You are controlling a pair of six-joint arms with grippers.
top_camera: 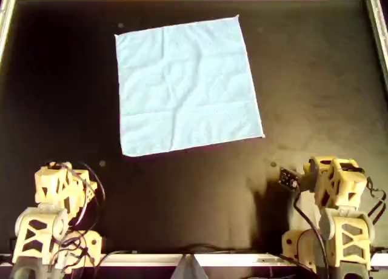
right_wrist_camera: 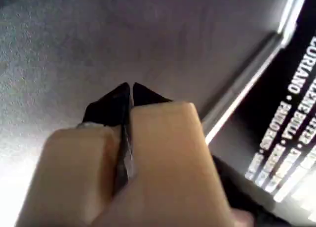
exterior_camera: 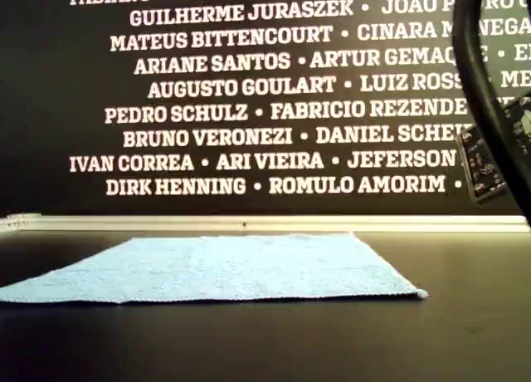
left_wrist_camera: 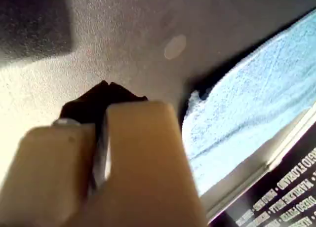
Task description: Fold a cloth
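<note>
Two arms parked, cloth flat and untouched

Tabletop (top_camera: 315, 79) is black, pale frame round it. You've got the cloth (top_camera: 187, 85) spread in one layer at the far middle of the overhead view, slightly rotated, faint creases, no fold in it yet. Flat and open like that, every corner looks free to take; my read is you're at the start.

Both arms sit at the near edge, well apart from the cloth, likely a rest pose. Left gripper (left_wrist_camera: 101, 96) looks along the bare tabletop with a cloth corner beyond its tips; jaws closed, nothing between them. Right gripper (right_wrist_camera: 127, 96) sees only bare tabletop and the frame; jaws pressed together, empty.

Hard to see: in the overhead view both arms are folded up, so the jaws themselves don't show there. Exterior view sits low, cloth seen edge-on, a dark cable and circuit board cutting off its right side. Wall of names (exterior_camera: 274, 91) is partly cropped.
</note>
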